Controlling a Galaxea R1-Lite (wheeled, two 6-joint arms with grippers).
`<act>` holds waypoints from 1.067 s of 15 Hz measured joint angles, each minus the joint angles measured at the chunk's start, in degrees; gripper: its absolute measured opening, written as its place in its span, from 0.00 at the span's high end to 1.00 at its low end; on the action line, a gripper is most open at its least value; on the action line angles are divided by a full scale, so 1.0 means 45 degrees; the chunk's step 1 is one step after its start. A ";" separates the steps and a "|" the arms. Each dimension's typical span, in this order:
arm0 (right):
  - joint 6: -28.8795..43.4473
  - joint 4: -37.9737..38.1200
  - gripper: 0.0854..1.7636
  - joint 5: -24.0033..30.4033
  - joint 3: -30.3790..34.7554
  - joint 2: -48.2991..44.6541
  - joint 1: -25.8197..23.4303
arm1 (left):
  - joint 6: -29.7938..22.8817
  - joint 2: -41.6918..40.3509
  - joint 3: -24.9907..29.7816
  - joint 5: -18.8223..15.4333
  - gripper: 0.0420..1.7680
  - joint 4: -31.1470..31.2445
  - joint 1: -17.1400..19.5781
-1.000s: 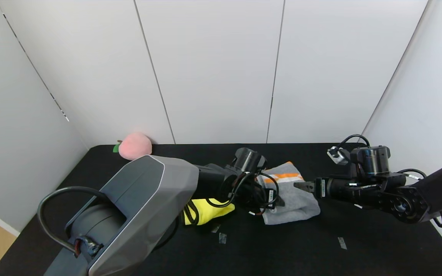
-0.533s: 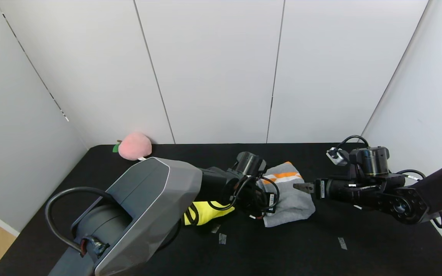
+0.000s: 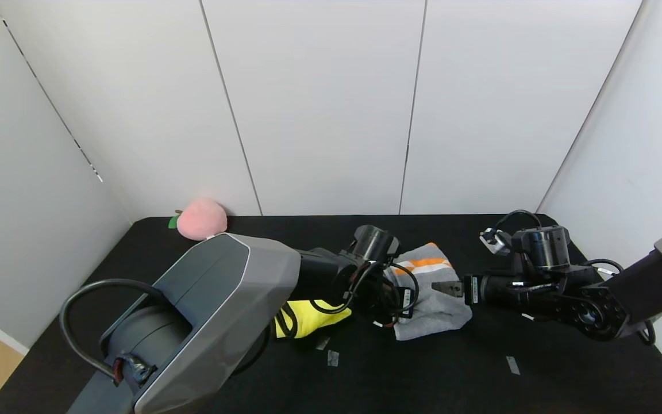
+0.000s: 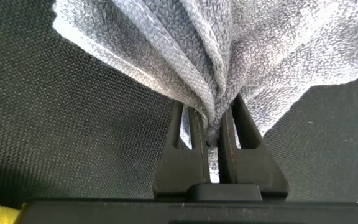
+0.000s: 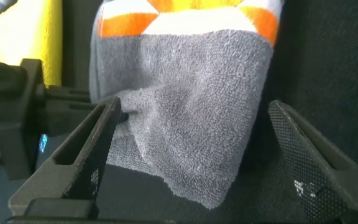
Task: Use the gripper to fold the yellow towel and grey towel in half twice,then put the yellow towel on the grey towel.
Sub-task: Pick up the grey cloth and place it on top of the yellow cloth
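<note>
Presently, the grey towel [image 4: 241, 43] is pinched between the closed jaws of the left gripper [image 4: 211, 127], evidently for folding, while the right gripper [image 5: 188, 134] is held wide apart alongside.

We see the grey towel [image 4: 229, 56] as looped, fuzzy terry cloth, with a flatter orange-marked band. The surface [image 4: 73, 124] is matt black woven fabric. Our left gripper's fingers [image 4: 188, 149] look like smooth dark plastic; the right gripper's fingers [image 5: 303, 155] carry a fine dotted texture.
</note>
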 joint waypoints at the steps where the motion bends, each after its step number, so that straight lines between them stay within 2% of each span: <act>1: 0.0011 0.0005 0.03 0.0000 -0.0014 0.0092 0.0033 | -0.0019 -0.0041 0.0024 0.0005 0.91 0.0000 0.0000; 8: 0.0425 -0.0003 0.03 0.0016 -0.0160 0.0742 0.0076 | -0.0011 -0.0200 0.0203 0.0011 0.91 -0.0038 0.0022; 11: 0.0439 -0.0008 0.33 0.0016 -0.0195 0.0878 0.0081 | -0.0016 -0.0195 0.0209 0.0005 0.91 -0.0049 0.0022; 15: 0.0431 -0.0033 0.59 0.0027 -0.0200 0.0962 0.0076 | 0.0014 -0.0171 0.0209 0.0019 0.91 -0.0051 0.0005; 16: 0.0431 -0.0027 0.77 0.0030 -0.0200 0.0970 0.0073 | 0.0024 -0.0165 0.0203 0.0038 0.91 -0.0057 -0.0003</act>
